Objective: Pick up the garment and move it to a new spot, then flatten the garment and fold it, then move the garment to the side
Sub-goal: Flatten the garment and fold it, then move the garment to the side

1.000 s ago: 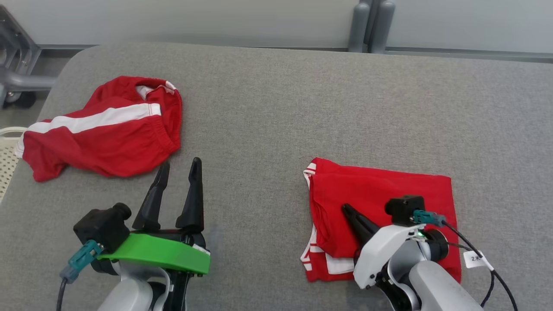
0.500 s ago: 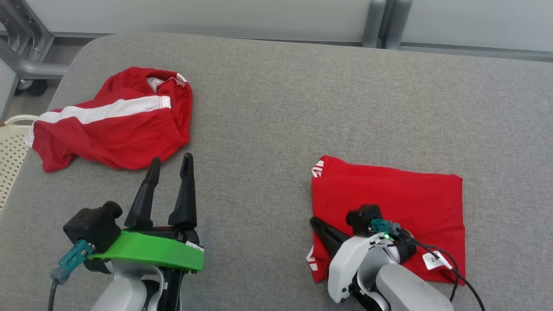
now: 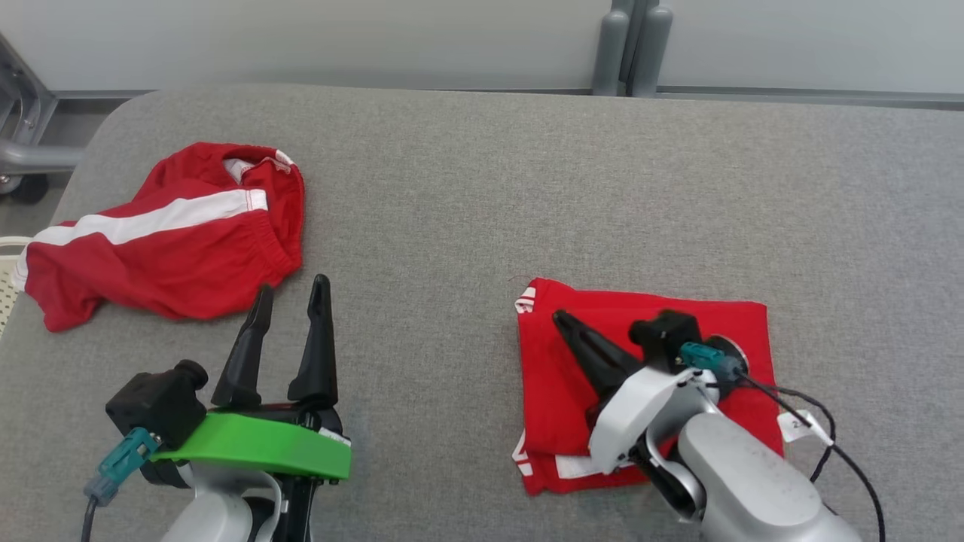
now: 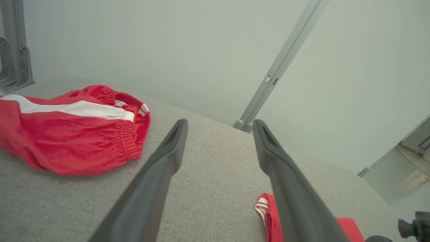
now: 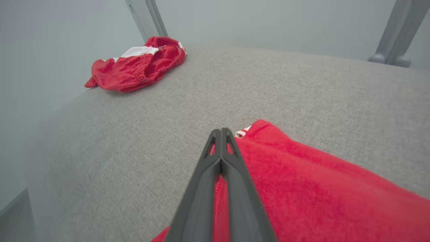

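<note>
As the head camera looks down, I've got a grey woven-fabric counter (image 3: 482, 196) running right across, its far corners rounded, with a plain pale wall (image 3: 301, 38) behind it. A grey double post (image 3: 621, 45) stands against that wall, just right of middle. A grey metal frame (image 3: 19, 143) sits off the far-left corner, and a pale perforated edge (image 3: 6, 286) peeks in at the left border.

On the right half, the folded garment (image 3: 553, 391) lies flat, a neat red rectangle with white trim showing along its left edge and near-left corner. My right tool (image 3: 559, 316) is over it, fingers pressed together with nothing pinched between them, tips aimed at its far-left corner. Whether they touch the cloth, I can't tell.

My left tool (image 3: 292, 286) hovers over bare counter, fingers spread wide and empty. It points toward a crumpled red garment (image 3: 166, 256) with a white stripe near the far-left corner, well apart from the folded one. From the left wrist, that heap (image 4: 67, 141) sits left of the spread fingers.
</note>
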Controlling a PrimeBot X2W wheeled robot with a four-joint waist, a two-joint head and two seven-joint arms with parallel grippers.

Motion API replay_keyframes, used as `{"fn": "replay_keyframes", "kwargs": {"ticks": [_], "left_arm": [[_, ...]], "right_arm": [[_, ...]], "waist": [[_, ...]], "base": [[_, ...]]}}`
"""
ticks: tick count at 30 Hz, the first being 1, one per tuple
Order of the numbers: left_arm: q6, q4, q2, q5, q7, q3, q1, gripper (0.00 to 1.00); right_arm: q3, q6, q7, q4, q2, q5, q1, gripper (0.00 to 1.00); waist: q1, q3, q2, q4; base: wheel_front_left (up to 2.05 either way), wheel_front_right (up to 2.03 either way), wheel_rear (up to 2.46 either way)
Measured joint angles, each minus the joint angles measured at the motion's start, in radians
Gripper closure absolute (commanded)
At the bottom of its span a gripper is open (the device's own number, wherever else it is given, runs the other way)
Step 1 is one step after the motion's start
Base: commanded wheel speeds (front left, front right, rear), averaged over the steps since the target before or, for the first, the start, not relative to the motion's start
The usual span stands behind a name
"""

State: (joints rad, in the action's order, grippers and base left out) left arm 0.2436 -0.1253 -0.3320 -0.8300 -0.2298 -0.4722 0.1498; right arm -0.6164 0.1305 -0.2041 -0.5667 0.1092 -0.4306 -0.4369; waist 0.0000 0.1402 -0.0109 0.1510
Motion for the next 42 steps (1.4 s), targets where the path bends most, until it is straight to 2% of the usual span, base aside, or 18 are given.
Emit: {"fn": "replay_keyframes", "kwargs": {"ticks": [4, 9, 12, 13, 15, 22, 26, 34, 42], "left_arm": [[0.003, -0.004, -0.004, -0.001, 0.004, -0.004, -0.015, 0.00], [0.009, -0.010, -0.006, -0.001, 0.008, -0.010, -0.023, 0.00], [0.011, -0.012, -0.007, -0.001, 0.009, -0.014, -0.031, 0.00], [0.011, -0.012, -0.007, -0.001, 0.010, -0.016, -0.032, 0.00], [0.011, -0.012, -0.006, -0.001, 0.010, -0.017, -0.033, 0.00], [0.011, -0.015, -0.007, -0.001, 0.013, -0.022, -0.035, 0.00], [0.010, -0.017, -0.007, -0.001, 0.013, -0.025, -0.035, 0.00], [0.007, -0.014, -0.008, -0.001, 0.016, -0.027, -0.030, 0.00], [0.008, -0.021, -0.014, 0.003, 0.013, -0.021, -0.020, 0.00]], "right_arm": [[0.096, 0.000, 0.015, 0.095, 0.049, 0.024, 0.012, 1.00], [0.242, 0.000, 0.087, 0.224, 0.113, 0.058, 0.081, 0.75], [0.308, 0.000, 0.153, 0.293, 0.148, 0.071, 0.132, 0.53], [0.327, 0.000, 0.177, 0.315, 0.159, 0.070, 0.154, 0.40], [0.355, 0.000, 0.229, 0.355, 0.174, 0.055, 0.192, 0.00], [0.399, 0.000, 0.396, 0.473, 0.250, -0.030, 0.296, 0.00], [0.416, 0.000, 0.469, 0.494, 0.266, -0.112, 0.316, 0.00], [0.460, 0.000, 0.546, 0.423, 0.272, -0.207, 0.296, 0.00], [0.456, 0.000, 0.630, 0.318, 0.299, -0.277, 0.241, 0.00]], "waist": [[0.0000, -0.017, 0.0000, -0.021], [0.0000, -0.034, 0.0000, -0.053], [0.0000, -0.042, 0.0000, -0.072], [0.0000, -0.044, 0.0000, -0.078], [0.0000, -0.047, 0.0000, -0.089], [0.0000, -0.049, 0.0000, -0.114], [0.0000, -0.042, 0.0000, -0.114], [0.0000, -0.021, 0.0000, -0.082], [0.0000, 0.003, 0.0000, -0.031]], "base": [[0.00, 0.00, 0.00], [0.00, 0.00, 0.00], [0.00, 0.00, 0.00], [0.00, 0.00, 0.00], [0.00, 0.00, 0.00], [0.00, 0.00, 0.00], [0.00, 0.00, 0.00], [0.00, 0.00, 0.00], [0.00, 0.00, 0.00]]}}
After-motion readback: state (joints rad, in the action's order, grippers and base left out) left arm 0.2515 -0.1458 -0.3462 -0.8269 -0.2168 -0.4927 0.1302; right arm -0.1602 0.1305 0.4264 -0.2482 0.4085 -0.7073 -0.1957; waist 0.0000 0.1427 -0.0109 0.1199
